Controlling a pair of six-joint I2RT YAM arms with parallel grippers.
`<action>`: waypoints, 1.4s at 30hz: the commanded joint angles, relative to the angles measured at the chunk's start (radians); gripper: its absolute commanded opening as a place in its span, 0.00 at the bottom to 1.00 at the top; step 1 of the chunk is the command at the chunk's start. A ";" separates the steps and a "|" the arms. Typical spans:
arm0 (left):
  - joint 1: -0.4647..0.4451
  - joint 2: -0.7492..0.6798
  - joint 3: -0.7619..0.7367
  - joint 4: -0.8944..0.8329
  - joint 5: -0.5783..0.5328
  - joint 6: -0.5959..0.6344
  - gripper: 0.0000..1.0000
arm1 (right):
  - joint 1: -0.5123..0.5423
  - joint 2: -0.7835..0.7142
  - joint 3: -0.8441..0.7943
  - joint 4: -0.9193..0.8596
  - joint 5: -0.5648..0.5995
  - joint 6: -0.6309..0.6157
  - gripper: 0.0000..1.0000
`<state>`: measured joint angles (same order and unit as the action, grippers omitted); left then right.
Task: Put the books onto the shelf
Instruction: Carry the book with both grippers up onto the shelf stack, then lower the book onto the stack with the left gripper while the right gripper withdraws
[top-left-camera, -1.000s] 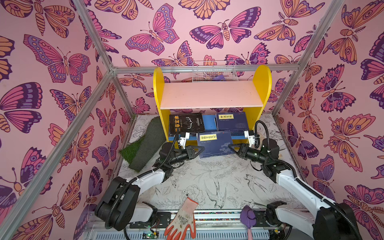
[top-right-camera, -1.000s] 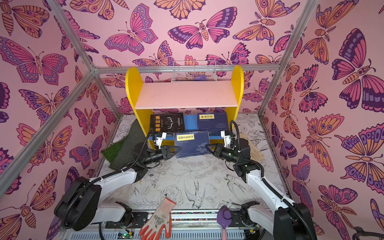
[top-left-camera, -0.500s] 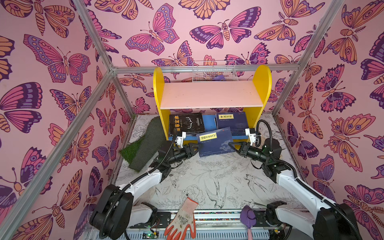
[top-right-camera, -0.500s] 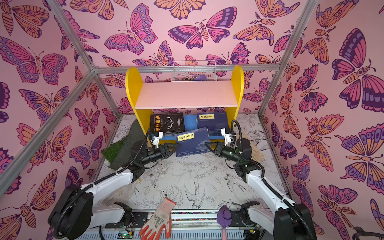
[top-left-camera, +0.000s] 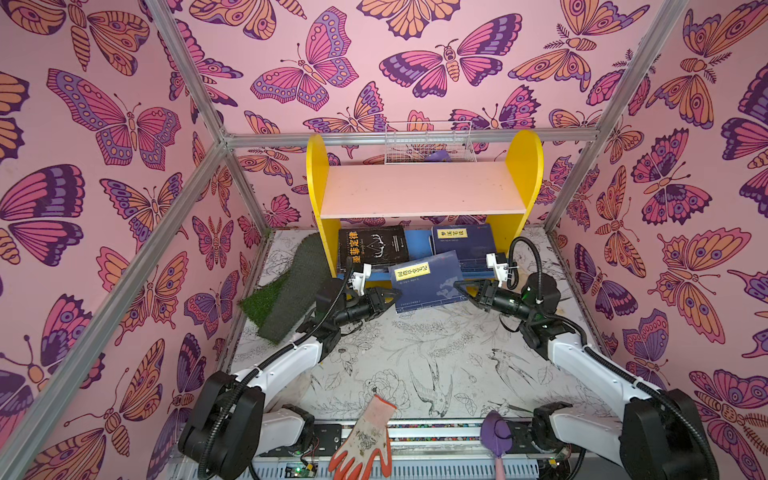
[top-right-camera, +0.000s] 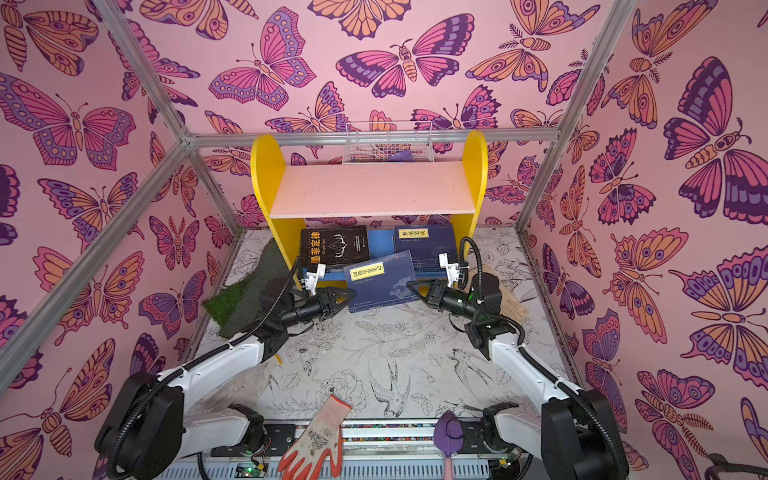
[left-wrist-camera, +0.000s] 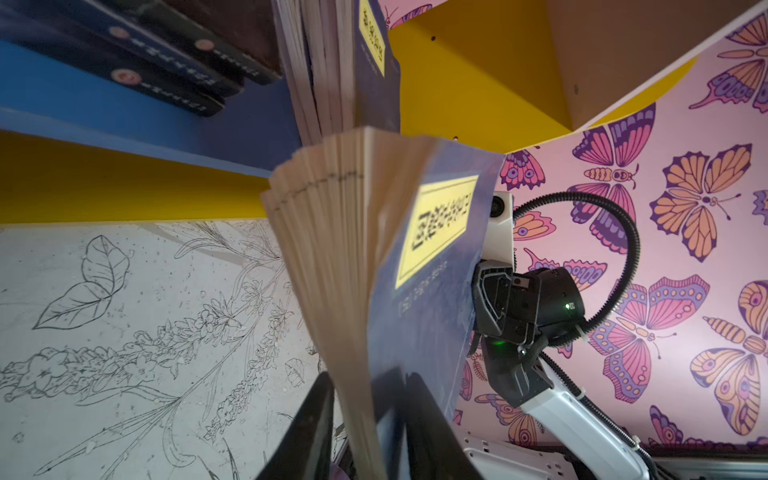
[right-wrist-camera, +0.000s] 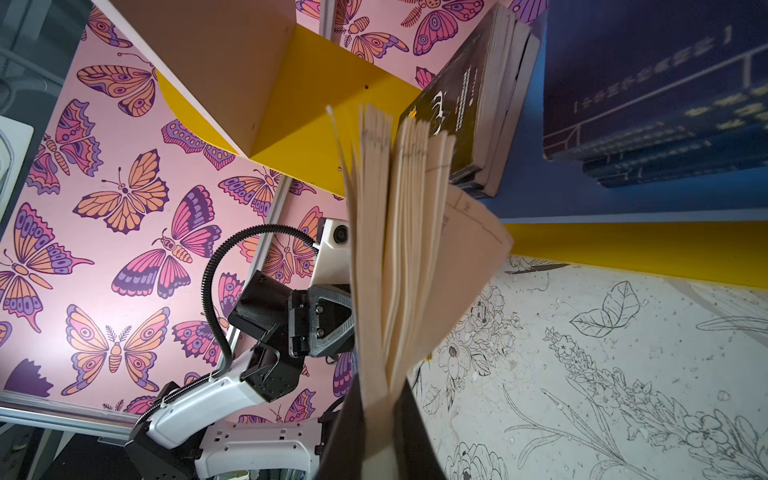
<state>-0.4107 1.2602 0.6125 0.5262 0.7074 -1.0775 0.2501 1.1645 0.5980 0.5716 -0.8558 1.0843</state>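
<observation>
tabletop: white sheet, drawn flowers
book: navy-blue, yellow label, tilted
left gripper: pinching book
right gripper: pinching book

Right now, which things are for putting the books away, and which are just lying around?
For the job: navy book held between the left gripper and right gripper; black book and navy stack already on the shelf.
Just lying about: glove, grass mat, purple scoop, wire basket.
</observation>
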 joint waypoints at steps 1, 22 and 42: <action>-0.003 0.035 0.028 0.041 0.043 0.007 0.16 | -0.005 0.006 0.048 0.048 -0.015 0.004 0.00; -0.044 0.329 0.533 -0.063 -0.023 0.220 0.00 | -0.132 -0.252 0.014 -0.683 0.523 -0.210 0.44; -0.107 0.672 0.856 -0.053 -0.114 0.245 0.00 | -0.132 -0.198 -0.040 -0.661 0.357 -0.269 0.39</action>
<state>-0.5144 1.9125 1.4216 0.4217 0.6155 -0.8310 0.1200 0.9592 0.5636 -0.0944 -0.4801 0.8360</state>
